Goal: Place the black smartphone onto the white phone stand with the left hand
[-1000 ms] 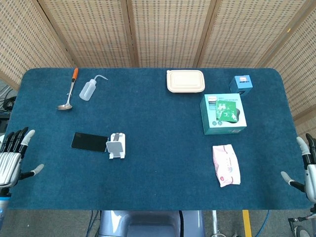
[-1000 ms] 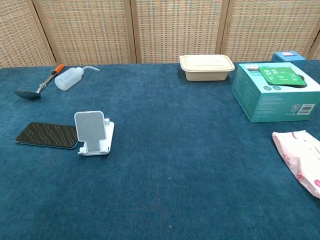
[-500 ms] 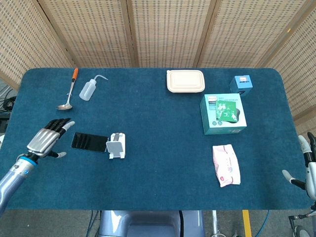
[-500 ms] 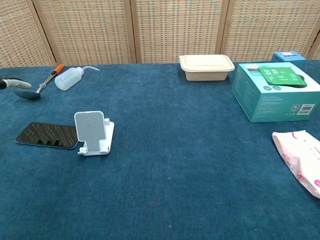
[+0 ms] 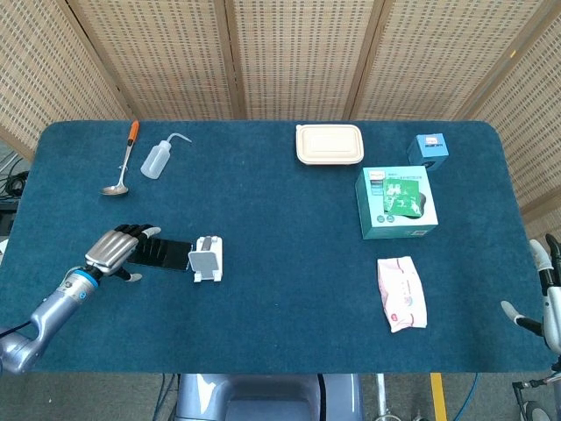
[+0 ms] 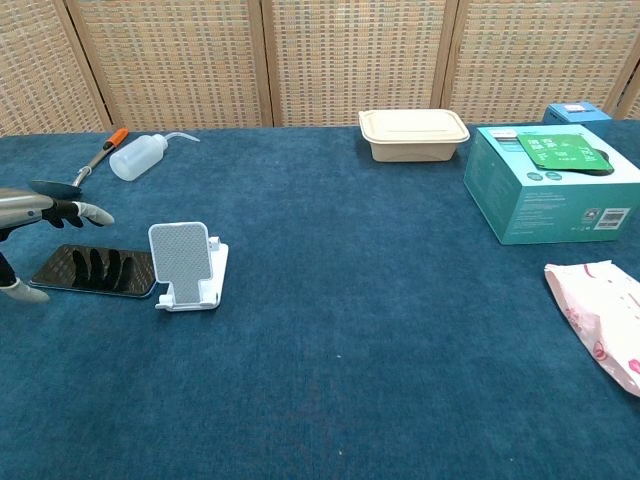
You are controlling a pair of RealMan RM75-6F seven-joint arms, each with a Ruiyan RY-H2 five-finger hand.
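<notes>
Black smartphone (image 5: 165, 253): lies flat on the blue cloth table (image 5: 280, 298), screen up, its right end just beside the white phone stand (image 5: 207, 259). Not yet lifted; not on the stand.

White phone stand: upright on the table, its grey-padded back plate bare, nothing resting on it.

Left hand (image 5: 118, 246): over the phone's left end, fingers spread and reaching across the screen. No grip is visible; the hand reads as released, holding nothing. Whether its fingertips touch the glass cannot be told.

Right hand (image 5: 545, 294): at the table's right edge, well apart from the work, fingers apart, holding nothing.

Progress, as judged: the reach is under way; grasp, lift, carry and placement on the stand all remain.

Other items: spoon with orange handle (image 5: 122, 160), clear squeeze bottle (image 5: 159, 157), beige lidded container (image 5: 330, 144), small blue box (image 5: 429, 148), teal carton (image 5: 396, 203), pink wipes packet (image 5: 401, 292). All lie well apart from the phone.

View differences: head view shows the left forearm, the whole back of the hand, and how far it covers the phone; it also shows the right hand. Chest view shows much of the left hand at the frame edge, its fingers' dark reflections on the phone screen, and the stand's tilt and front lip; the right hand is absent there.
</notes>
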